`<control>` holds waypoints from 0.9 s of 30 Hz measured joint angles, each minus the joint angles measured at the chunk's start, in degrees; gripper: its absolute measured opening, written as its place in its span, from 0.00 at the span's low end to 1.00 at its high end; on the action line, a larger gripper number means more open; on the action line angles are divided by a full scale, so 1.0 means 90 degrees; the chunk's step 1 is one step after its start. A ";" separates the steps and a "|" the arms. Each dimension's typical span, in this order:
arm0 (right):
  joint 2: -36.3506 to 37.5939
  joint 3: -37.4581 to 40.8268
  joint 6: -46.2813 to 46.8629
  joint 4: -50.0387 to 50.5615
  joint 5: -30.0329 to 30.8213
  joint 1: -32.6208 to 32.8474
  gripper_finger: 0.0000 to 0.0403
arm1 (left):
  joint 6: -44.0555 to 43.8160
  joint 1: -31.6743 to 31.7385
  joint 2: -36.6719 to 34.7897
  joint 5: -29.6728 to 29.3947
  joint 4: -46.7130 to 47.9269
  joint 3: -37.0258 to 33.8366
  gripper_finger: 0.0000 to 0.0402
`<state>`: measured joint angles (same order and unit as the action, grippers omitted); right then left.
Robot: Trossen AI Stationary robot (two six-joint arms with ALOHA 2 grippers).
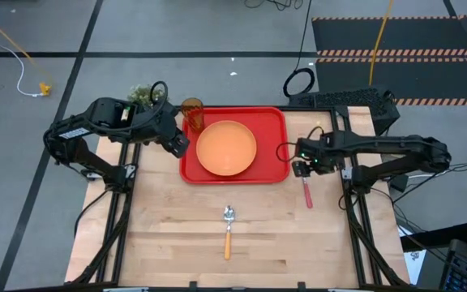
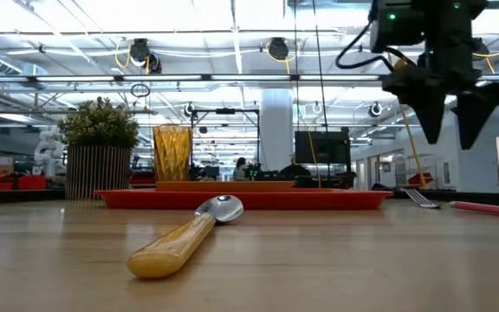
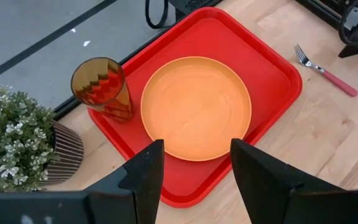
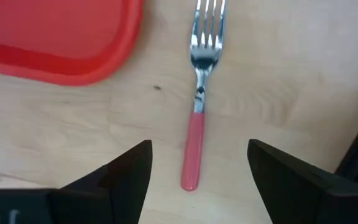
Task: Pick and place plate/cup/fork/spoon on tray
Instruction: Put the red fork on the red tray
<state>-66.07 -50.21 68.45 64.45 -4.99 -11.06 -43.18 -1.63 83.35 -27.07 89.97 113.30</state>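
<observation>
Fork (image 4: 197, 106): recorded lying flat on the bare tabletop (image 1: 177, 235), just beyond the right edge of the tray (image 1: 274, 122), red-pink handle pointed toward the near side and silver tines toward the far side. No contact with any pincer was observed.

Right pincer (image 4: 197, 165): positioned directly above the fork, fingers spread apart with the handle seen between them, held clear of the tabletop in the low view (image 2: 449, 113).

Tray: red, rectangular, set on the far half of the tabletop near its middle.

Plate (image 1: 226, 148): orange, seated flat inside the tray, roughly central.

Cup (image 1: 192, 114): amber, upright in the far-left corner of the tray, just beside the plate; whether the two touched could not be told.

Spoon (image 1: 228, 229): laid on the tabletop well apart from the tray on the near side, silver bowl toward the tray, orange-yellow handle toward the near edge.

Left pincer (image 3: 194, 168): held above the left edge of the tray, fingers apart and empty, with the plate seen beyond them.

Potted plant (image 1: 140, 95): small, green, in a ribbed pot, placed at the far-left corner of the tabletop, just beside the tray's corner and the cup.
</observation>
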 joint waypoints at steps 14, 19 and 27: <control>0.0081 0.0873 0.0082 -0.0832 0.0028 0.0368 0.63 | -0.0220 -0.0046 0.0000 0.0077 -0.0005 0.0000 0.46; 0.0068 0.1111 0.0103 -0.1354 0.0038 0.0368 0.63 | -0.0263 -0.0046 0.0000 0.0118 -0.0007 0.0000 0.46; -0.0070 0.1369 0.0152 -0.1585 0.0045 0.0368 0.63 | -0.0287 -0.0046 0.0000 0.0146 -0.0025 0.0000 0.46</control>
<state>-66.70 -37.89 69.82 50.18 -4.58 -7.75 -45.76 -2.04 83.35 -25.75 89.75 113.30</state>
